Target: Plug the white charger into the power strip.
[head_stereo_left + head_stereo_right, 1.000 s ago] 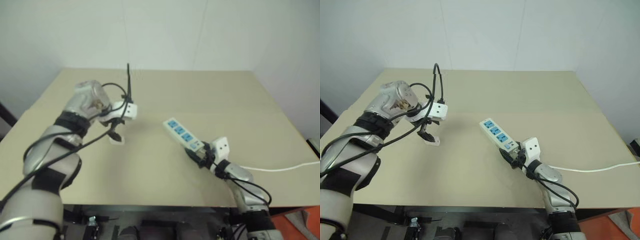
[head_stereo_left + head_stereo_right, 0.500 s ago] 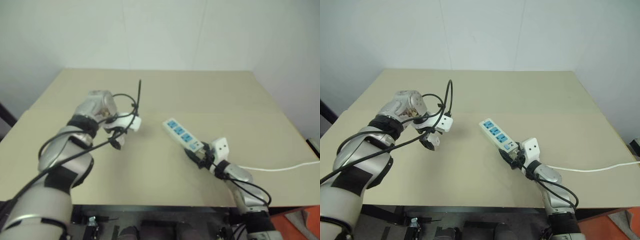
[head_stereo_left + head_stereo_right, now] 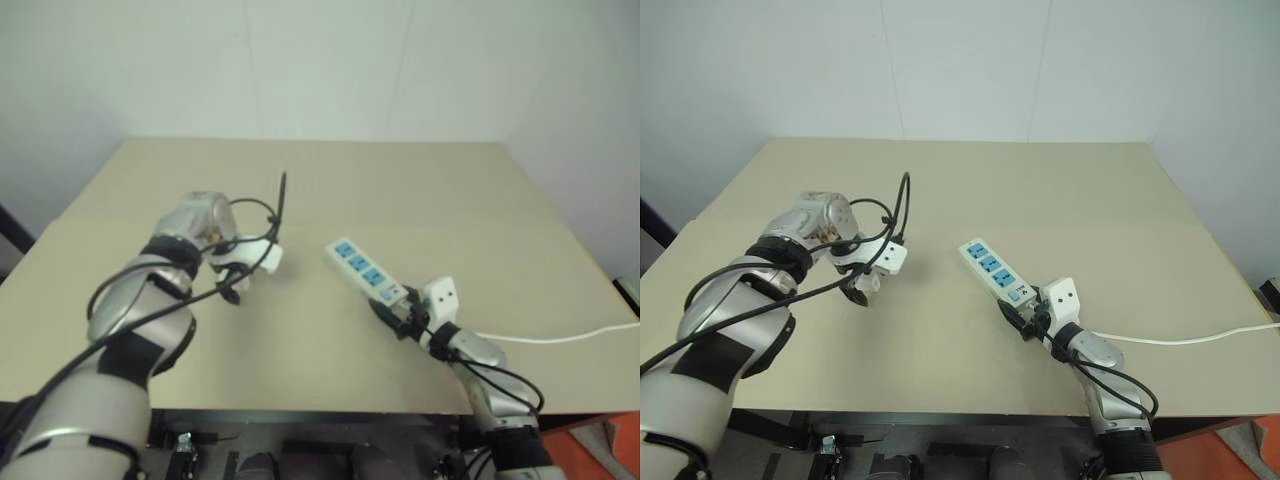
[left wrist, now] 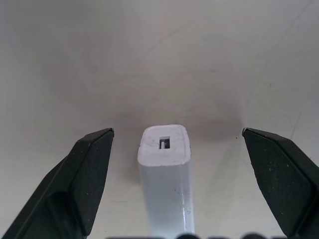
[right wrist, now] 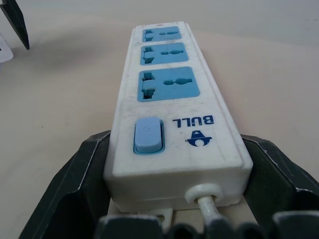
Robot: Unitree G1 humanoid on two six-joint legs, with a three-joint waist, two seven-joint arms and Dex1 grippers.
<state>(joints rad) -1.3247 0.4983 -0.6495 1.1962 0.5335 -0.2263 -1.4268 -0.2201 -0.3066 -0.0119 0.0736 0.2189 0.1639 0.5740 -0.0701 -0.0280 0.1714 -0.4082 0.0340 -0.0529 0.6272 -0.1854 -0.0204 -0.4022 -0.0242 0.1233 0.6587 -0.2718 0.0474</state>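
Left hand [image 4: 177,164] hangs wide open astride the small white plastic cube charger [image 4: 165,172] on the beige tabletop [image 3: 330,180], fingers [image 4: 89,164] clear of it. At three o'clock, right hand [image 5: 174,199] clamps the long white plastic power strip [image 5: 172,109] at its cord end.

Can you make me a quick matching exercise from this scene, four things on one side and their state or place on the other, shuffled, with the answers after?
Things:
1. white charger
2. power strip
3. left gripper
4. cord

States or places:
A. clamped at its cord end between two black fingers
B. runs off toward the table's right edge
C. lies on the table between two spread fingers, not touched
D. open, pointing down at the table

Pairs: 1-C, 2-A, 3-D, 4-B
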